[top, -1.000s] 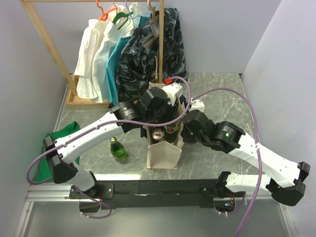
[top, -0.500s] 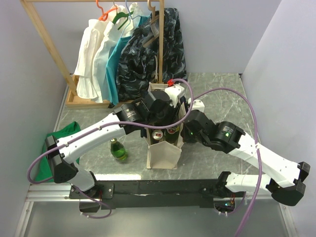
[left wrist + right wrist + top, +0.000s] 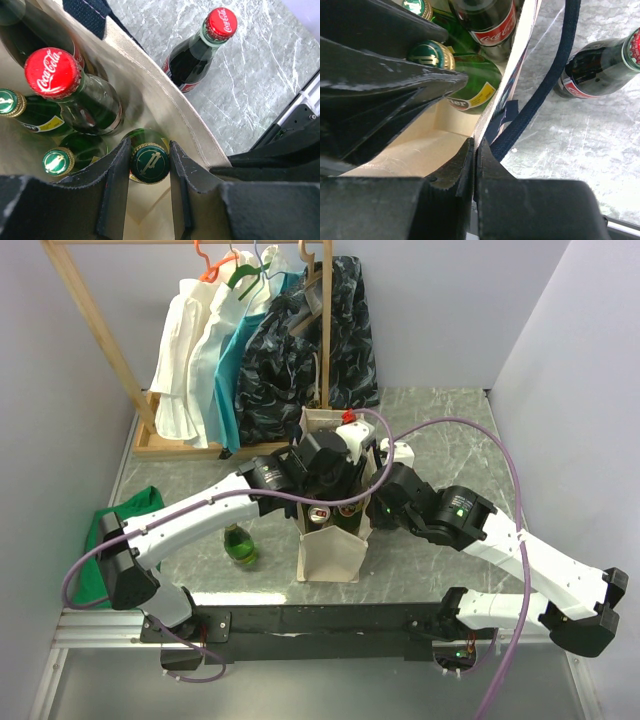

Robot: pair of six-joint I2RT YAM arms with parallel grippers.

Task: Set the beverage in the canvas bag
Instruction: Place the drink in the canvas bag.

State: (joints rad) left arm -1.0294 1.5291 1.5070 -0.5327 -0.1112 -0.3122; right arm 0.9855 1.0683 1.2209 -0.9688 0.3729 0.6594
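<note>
The grey marble table (image 3: 450, 420) lies bare on its right half, while a wooden clothes rack (image 3: 90, 320) with hung garments (image 3: 250, 350) fills its far left corner. The canvas bag (image 3: 330, 555) stands upright mid-table, near the front edge, mouth open, with both arms meeting over it. The right gripper (image 3: 475, 150) is clenched on the bag's right rim, beside a navy handle (image 3: 540, 95). The left gripper (image 3: 149, 146) reaches inside the mouth, its fingers (image 3: 117, 185) grasping the green bottle (image 3: 150, 162) at the cap, just beside the canvas wall. The bag is crowded: a red-capped cola bottle (image 3: 52, 72) and two green-capped bottles (image 3: 57, 161) stand close by, with pale open canvas under the held one. Outside, another cola bottle (image 3: 200, 47) stands just beyond the wall, and a loose green bottle (image 3: 238, 543) stands left of the bag.
</note>
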